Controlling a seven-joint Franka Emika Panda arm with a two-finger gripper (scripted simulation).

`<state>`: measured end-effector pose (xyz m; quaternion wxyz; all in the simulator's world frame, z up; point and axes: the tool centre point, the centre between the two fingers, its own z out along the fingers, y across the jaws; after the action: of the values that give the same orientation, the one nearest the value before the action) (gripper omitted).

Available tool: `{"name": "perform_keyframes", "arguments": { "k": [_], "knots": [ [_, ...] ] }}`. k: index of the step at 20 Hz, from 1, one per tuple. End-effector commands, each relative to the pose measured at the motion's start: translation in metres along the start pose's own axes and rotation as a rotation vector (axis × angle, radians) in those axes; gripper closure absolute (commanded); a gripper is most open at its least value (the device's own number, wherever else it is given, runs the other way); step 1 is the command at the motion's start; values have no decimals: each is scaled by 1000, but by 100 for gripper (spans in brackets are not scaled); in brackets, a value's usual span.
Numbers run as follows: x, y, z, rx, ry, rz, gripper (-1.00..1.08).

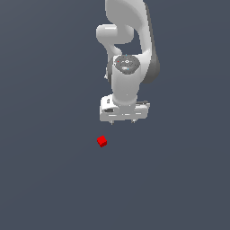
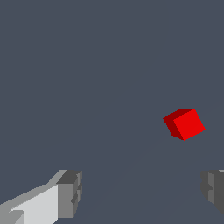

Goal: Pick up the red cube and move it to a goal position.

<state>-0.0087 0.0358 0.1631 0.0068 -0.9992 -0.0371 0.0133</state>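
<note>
In the exterior view, the red cube [image 1: 102,141] lies on the dark floor [image 1: 45,179] at about seven o'clock from the gripper [image 1: 123,120], apart from it. In the wrist view, the fingers [image 2: 70,192] stand wide apart, holding nothing, the cube [image 2: 184,124] beyond them.

Distant exterior view; close wrist view

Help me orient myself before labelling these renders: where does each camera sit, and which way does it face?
Exterior view: off the arm, facing the white robot arm, its claw and the small bright red cube on the grey floor.
Wrist view: on the wrist, looking past the claw's two grey fingertips, spread apart, at the cube.
Shared: cube, claw, floor.
</note>
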Motion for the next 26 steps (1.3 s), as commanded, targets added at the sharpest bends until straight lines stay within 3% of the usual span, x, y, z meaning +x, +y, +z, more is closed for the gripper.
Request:
{"name": "perform_keyframes", "arguments": {
  "k": [1,13,26],
  "knots": [
    [0,0,0,0,0,0,-92],
    [-1,17,21,-3,3,-73,-92],
    [6,70,88,-12,13,-307,-92]
  ]
}}
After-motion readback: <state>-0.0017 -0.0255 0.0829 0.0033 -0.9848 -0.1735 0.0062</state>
